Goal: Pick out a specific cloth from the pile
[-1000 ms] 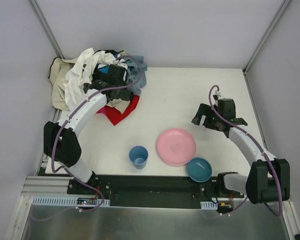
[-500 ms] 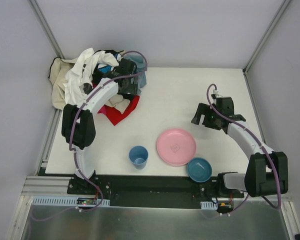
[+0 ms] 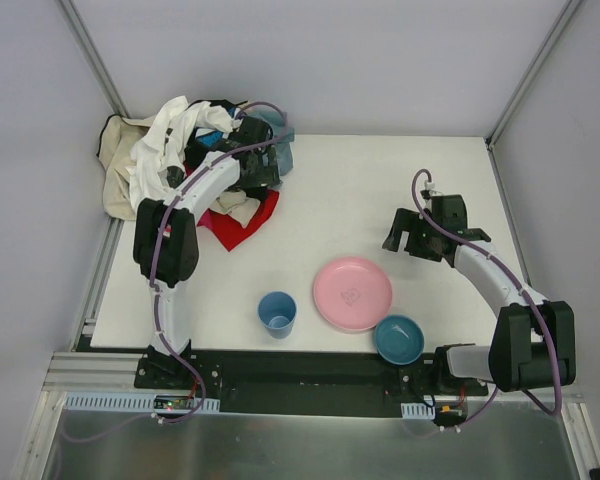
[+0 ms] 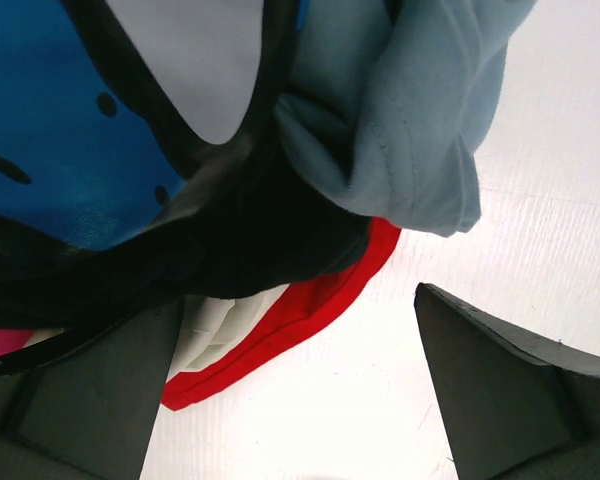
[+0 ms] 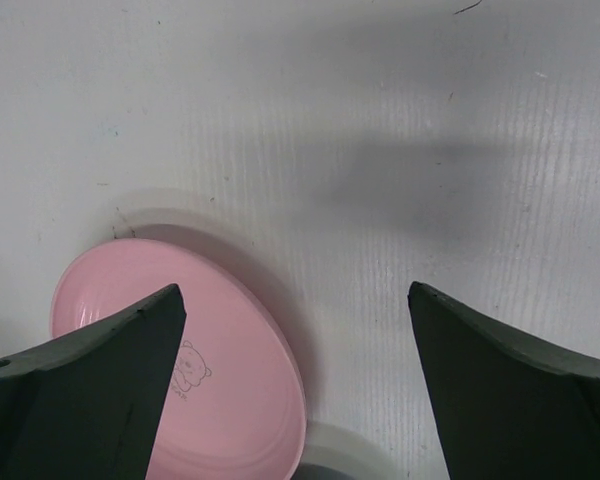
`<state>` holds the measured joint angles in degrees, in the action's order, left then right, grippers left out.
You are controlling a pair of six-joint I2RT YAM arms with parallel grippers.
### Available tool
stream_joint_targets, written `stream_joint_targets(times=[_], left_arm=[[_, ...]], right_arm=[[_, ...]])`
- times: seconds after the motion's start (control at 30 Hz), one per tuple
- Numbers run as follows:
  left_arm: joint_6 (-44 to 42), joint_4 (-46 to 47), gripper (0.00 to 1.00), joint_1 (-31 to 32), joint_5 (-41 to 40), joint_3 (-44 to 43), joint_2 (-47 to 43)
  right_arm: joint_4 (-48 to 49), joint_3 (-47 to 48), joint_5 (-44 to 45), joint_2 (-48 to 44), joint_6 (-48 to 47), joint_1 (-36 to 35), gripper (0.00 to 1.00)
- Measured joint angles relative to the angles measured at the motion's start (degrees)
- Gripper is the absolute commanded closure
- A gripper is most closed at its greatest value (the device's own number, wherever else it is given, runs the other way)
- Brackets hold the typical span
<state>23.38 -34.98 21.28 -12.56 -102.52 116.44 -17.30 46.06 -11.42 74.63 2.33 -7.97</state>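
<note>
Left wrist view has the left gripper spread wide and empty just above the cloth, whose red edge pokes from under the pile at the bench's far left corner, while the right gripper, also spread, hovers beside the pink plate toward the right edge

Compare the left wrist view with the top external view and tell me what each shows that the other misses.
Left wrist only: the left claw seen close, standing open, and the red edge of the cloth tucked under a black garment. Top external only: the whole pile, the right claw, the pink plate, the blue cup and the blue bowl. Both: the cloth, the grey-blue garment and the white table.
</note>
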Motion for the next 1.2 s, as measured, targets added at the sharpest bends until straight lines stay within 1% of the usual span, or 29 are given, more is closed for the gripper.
stream_joint_targets(times=[0.17, 0.27, 0.6, 0.67, 0.8, 0.97, 1.2], left_arm=[[1.79, -0.07, 0.01, -0.31, 0.63, 0.02, -0.17], [3.08, 0.33, 0.01, -0.28, 1.14, 1.46, -1.86], [8.79, 0.13, 0.01, -0.22, 1.75, 15.65, -17.03], [9.81, 0.26, 0.01, -0.22, 1.75, 18.18, -18.58], [10.64, 0.35, 0.01, -0.22, 1.75, 20.92, -18.86], [10.49, 1.22, 0.01, -0.26, 1.75, 19.98, -18.14], [9.75, 3.02, 0.01, -0.39, 1.9, 11.69, -9.73]], right_arm=[[-0.09, 0.0, -0.02, 0.02, -0.04, 0.0, 0.04], [-0.09, 0.02, -0.17, 0.11, -0.04, 0.0, 0.04], [-0.07, 0.02, -1.7, 0.81, -0.02, 0.0, 0.04], [-0.07, 0.02, -1.95, 0.81, -0.02, 0.0, 0.04], [-0.07, 0.02, -2.58, 0.81, 0.0, 0.0, 0.04], [-0.07, 0.02, -2.86, 0.81, 0.0, 0.0, 0.04], [-0.17, 0.17, -2.91, 0.81, 0.0, 0.0, 0.04]])
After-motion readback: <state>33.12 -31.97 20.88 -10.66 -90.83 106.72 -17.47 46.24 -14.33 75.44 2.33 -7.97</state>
